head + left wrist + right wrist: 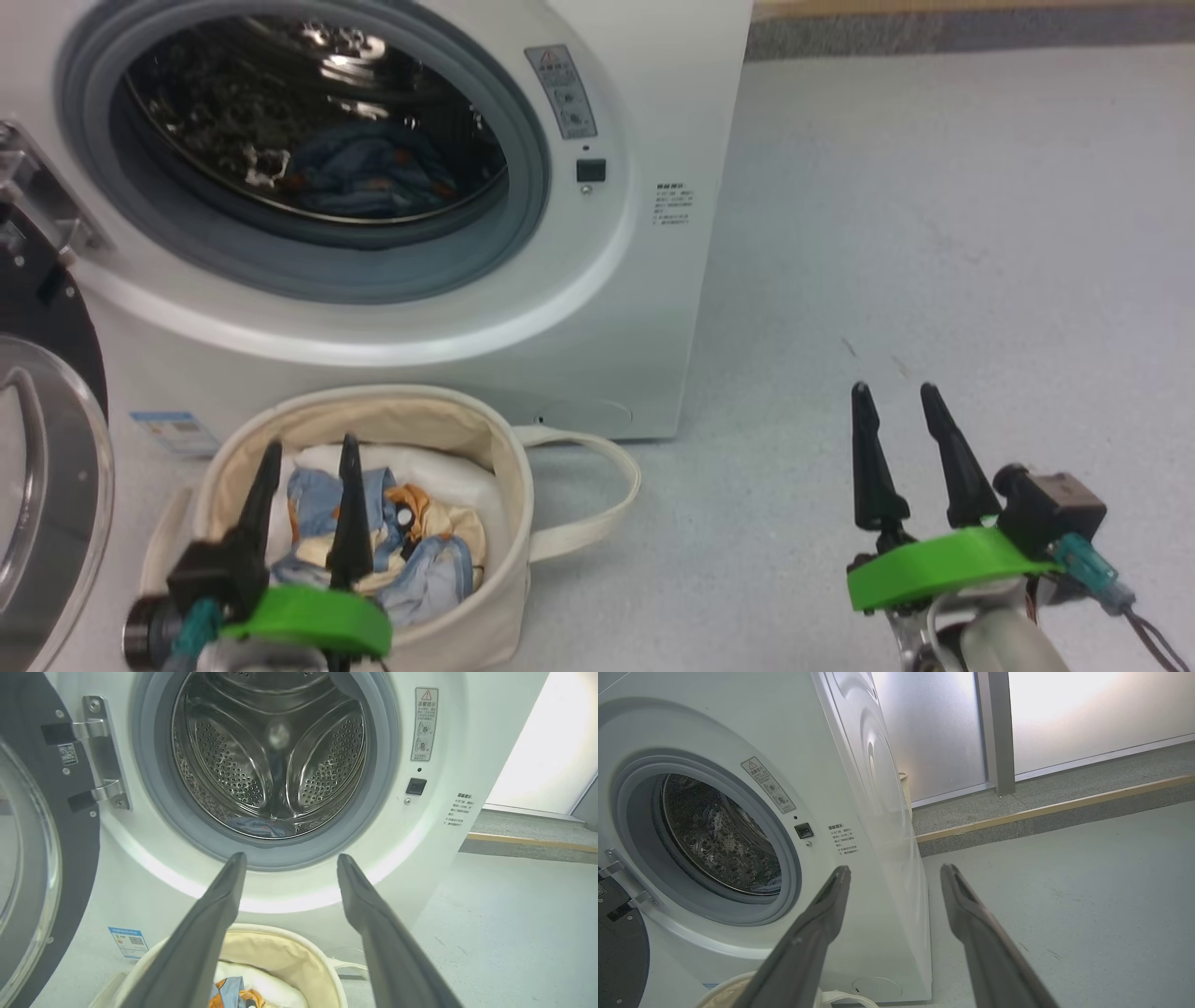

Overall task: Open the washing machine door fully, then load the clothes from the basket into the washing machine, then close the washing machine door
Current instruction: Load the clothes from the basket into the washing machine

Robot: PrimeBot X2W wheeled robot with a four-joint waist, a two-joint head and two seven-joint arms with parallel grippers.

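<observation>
Nearest the robot, the left gripper (311, 443) hangs over the basket (509, 560). Its jaws are spread wide and empty, and in the left wrist view the dark fingers point toward the lower rim of the drum opening. The cream canvas basket stands on the floor (934, 233) just in front of the washing machine (644, 308), below the opening, with one loop handle (611, 495) drooping to the right. Inside it lie the clothes (425, 574), a crumpled cream, orange and light-blue garment, on a plain white bundle (457, 476). Well to the right, the right gripper (893, 390) hovers over bare floor, jaws likewise wide with nothing held, its fingers aimed at the machine's right front edge in the right wrist view. The washing machine door (42, 467) stands open to the left on its metal hinge (100, 751), its glass bowl and black ring close beside the basket's left side. Farther in, a denim-blue garment (364, 173) lies at the bottom of the steel drum (271, 756), behind the grey rubber ring. The floor is pale grey, smooth and faintly scuffed, and runs open from the machine's right side outward. Beyond it a low step (1045, 809) edged with a wooden strip rises to a grey carpeted band, backed by frosted glass panels (1087, 714) and a grey post (994, 732).
</observation>
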